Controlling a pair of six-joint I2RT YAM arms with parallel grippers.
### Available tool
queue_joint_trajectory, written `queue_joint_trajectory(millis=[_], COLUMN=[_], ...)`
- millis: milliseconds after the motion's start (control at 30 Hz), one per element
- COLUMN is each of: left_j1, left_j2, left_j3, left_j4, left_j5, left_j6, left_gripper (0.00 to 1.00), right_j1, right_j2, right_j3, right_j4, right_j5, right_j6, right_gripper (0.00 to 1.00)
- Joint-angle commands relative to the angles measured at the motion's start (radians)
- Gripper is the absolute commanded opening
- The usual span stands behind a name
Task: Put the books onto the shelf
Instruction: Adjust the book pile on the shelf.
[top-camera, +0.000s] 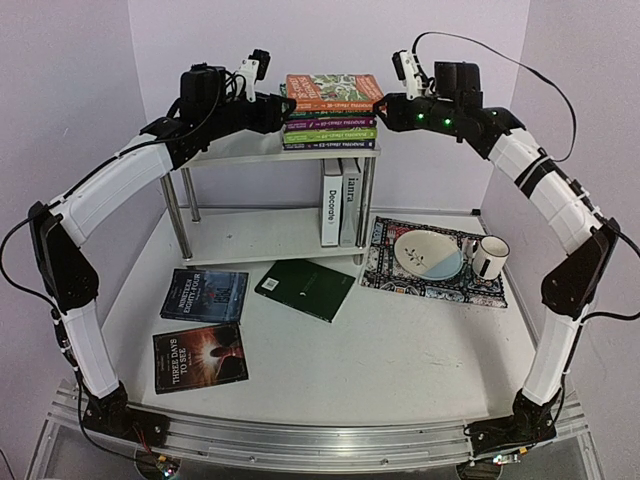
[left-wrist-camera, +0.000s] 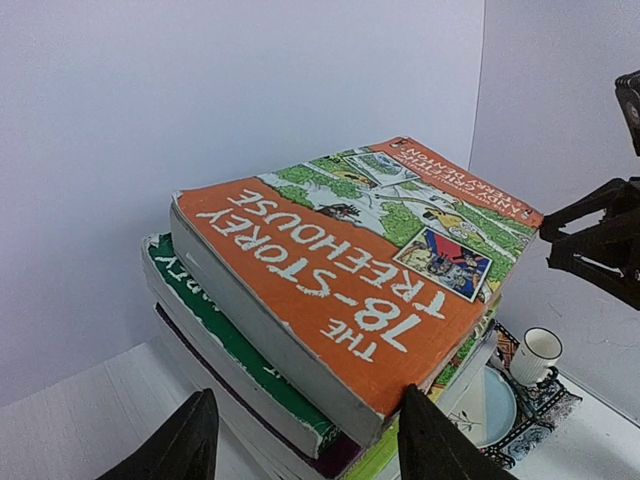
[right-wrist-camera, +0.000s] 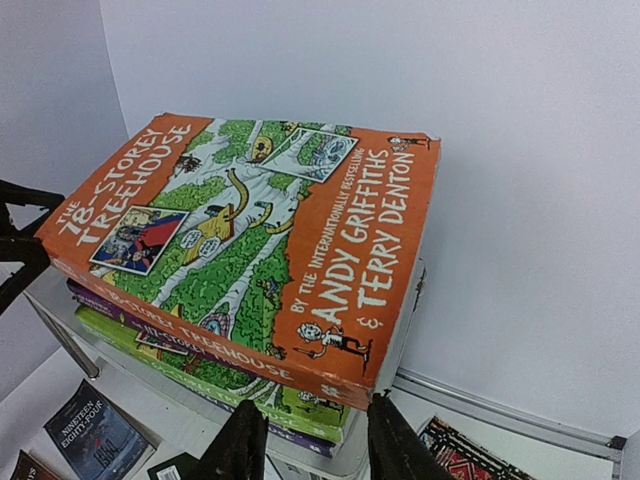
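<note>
5 or so Treehouse paperbacks (top-camera: 330, 130) lie flat in 1 stack on the top board of the white shelf (top-camera: 235, 152). The orange 78-Storey copy (top-camera: 333, 90) is uppermost, cover up. 2 more books stand upright on the lower board by the right-hand legs, Decorate (top-camera: 331, 205) and ianra (top-camera: 351, 205), touching. 3 lie flat on the counter (top-camera: 400, 345) in front of the shelf: a dark green book (top-camera: 305, 288), Nineteen Eighty-Four (top-camera: 205, 295) and Three Days to See (top-camera: 200, 357).

L tool (left-wrist-camera: 308, 400) is at the stack's left end and R tool (right-wrist-camera: 312, 408) at its right end. Both have fingers apart w/ a stack corner framed between them; can't tell if they touch the books.

Counter is white, w/ pale lilac walls on 3 sides and the shelf at back-centre. Right of the shelf is 1 patterned mat (top-camera: 385, 272) carrying 1 plate (top-camera: 428, 252) and 1 mug (top-camera: 488, 256).

Only the top view shows the 2 upright books and all 3 flat ones. L wrist view shows the stack's page edges, w/ R tool opposite. R wrist view reads the authors, Andy Griffiths & Terry Denton.
</note>
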Motion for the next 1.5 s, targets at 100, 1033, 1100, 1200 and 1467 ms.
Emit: queue_joint_trajectory(millis=[100, 1033, 1100, 1200, 1467], left_j1=[0.003, 0.013, 0.015, 0.018, 0.021], left_j2=[0.005, 0.052, 0.058, 0.062, 0.055], left_j3=[0.051, 0.109, 0.114, 0.116, 0.105], left_j4=[0.013, 0.02, 0.02, 0.018, 0.02], left_j5=[-0.023, -0.019, -0.018, -0.001, 0.056], left_j6=[0.024, 0.034, 0.033, 0.02, -0.029], left_gripper=[0.62, 0.51, 0.51, 0.53, 0.68], right_j1=[-0.01, -0.014, -0.015, -0.023, -0.043], right_j2=[0.035, 0.116, 0.115, 0.114, 0.111], right_j3=[0.067, 0.147, 0.143, 0.141, 0.109], right_j4=[0.053, 0.093, 0.097, 0.097, 0.103], right_j5=[-0.032, -0.034, -0.031, -0.043, -0.121], right_j6=[0.0, -0.019, -0.018, -0.011, 0.048], right_gripper=[0.26, 0.2, 0.24, 0.45, 0.57])
